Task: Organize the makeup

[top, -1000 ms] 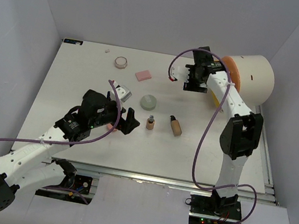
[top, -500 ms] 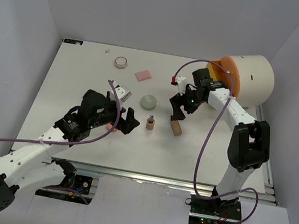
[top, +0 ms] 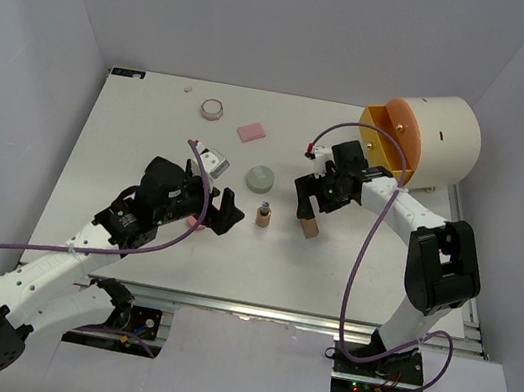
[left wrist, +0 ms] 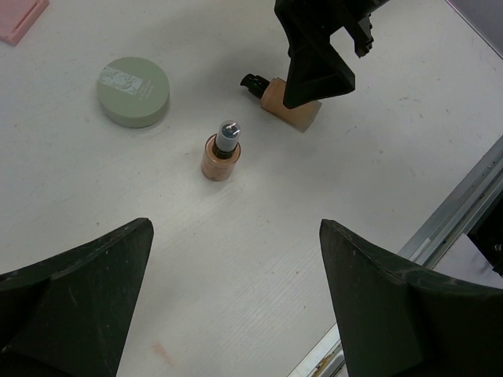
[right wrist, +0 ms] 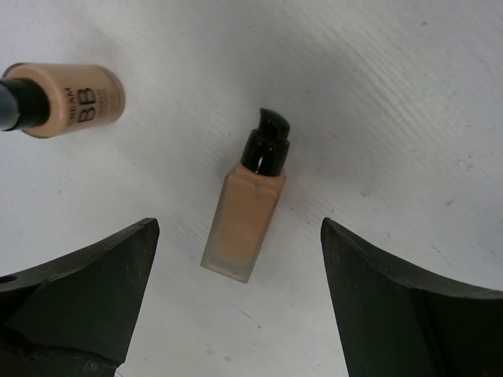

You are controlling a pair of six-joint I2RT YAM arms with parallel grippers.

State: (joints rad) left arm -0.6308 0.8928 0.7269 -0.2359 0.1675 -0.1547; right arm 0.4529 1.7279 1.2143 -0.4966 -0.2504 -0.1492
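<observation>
A beige tube-like bottle [top: 310, 228] with a black cap lies on the white table; it also shows in the right wrist view [right wrist: 245, 212]. My right gripper [top: 310, 198] hangs open just above it, one jaw on each side, not touching. A tiny brown bottle [top: 264, 215] stands upright to its left. A grey-green compact [top: 261, 177], a pink pad [top: 251, 132] and a small round jar [top: 214, 107] lie farther back. My left gripper [top: 223, 211] is open and empty, left of the brown bottle [left wrist: 222, 151]. A pink disc [top: 198, 224] peeks out under the left arm.
The large cream drum-shaped case [top: 440, 134] with an orange front lies at the back right. A silver-grey camera [top: 215, 161] sits beside the left wrist. The table's metal front rail [left wrist: 452, 208] runs close to the left gripper.
My right arm has swung from the case's orange front down and left to hang over the beige bottle. The left arm has not moved.
</observation>
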